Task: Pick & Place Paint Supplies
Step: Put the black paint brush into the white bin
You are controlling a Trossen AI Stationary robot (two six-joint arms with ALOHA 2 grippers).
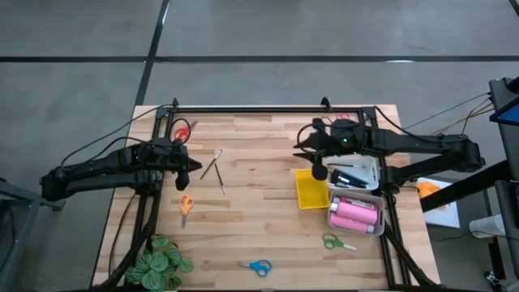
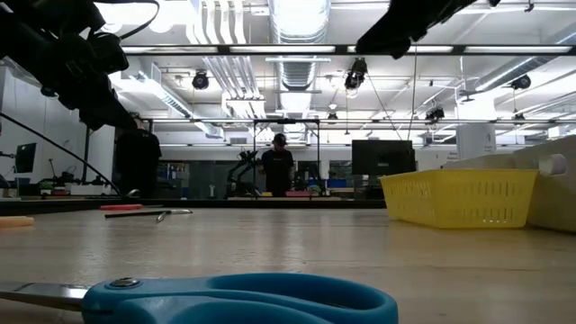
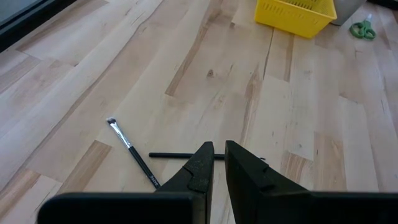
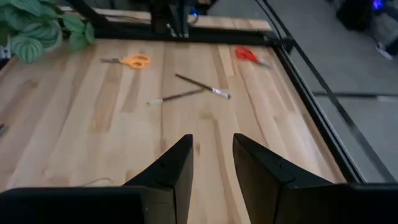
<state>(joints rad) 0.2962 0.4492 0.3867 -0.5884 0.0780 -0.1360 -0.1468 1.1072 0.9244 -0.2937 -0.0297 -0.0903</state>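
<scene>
The step in hand looks like the pick of a thin brush. The left gripper [image 3: 218,163] hovers well above the table, just left of the two crossed brushes [image 1: 216,169] on the left-centre of the wooden surface [image 1: 268,219], its jaws close together with only a narrow slit between them and nothing pinched. In the left wrist view one brush [image 3: 132,151] lies to the left of the fingertips and a second, dark one [image 3: 171,155] passes under them. The next move, as I judge it, calls for spreading the jaws, dropping onto one brush and closing across its thin handle; both lie flat, so the tips must nearly touch the wood.

The right gripper [image 1: 315,166] hangs behind the yellow tray [image 1: 310,193], jaws spread and empty. Beside it the white tray [image 1: 362,175] holds dark supplies, and pink paint bottles [image 1: 354,214] lie in a clear bin just below.

Scissors are scattered about: red [image 1: 181,131] near the back rail, orange [image 1: 186,205], blue [image 1: 257,266] and green [image 1: 334,242] toward the front. The middle of the surface is open, giving a free path from brushes to trays. The black frame rail [image 1: 268,110] bounds the back, and the leafy plant [image 1: 162,261] occupies the front-left corner.
</scene>
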